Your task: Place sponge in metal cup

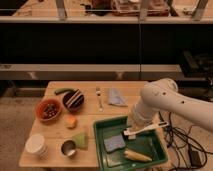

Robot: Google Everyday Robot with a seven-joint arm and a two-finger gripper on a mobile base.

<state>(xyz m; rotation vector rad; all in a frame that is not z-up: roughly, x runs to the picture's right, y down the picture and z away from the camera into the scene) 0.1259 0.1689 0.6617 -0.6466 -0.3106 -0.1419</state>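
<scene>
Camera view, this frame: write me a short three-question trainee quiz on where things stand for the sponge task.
1. True or false: the blue sponge lies in the green tray.
2. Is the sponge inside the metal cup yet?
3. The gripper hangs over: A) the tray, B) the metal cup, C) neither?
Key: 1 true; 2 no; 3 A.

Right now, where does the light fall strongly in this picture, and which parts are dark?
Camera view: warm light falls on the wooden table and the white arm; the space under the shelf behind is nearly black; the gripper hangs low over the green tray, whose floor looks dim.
</scene>
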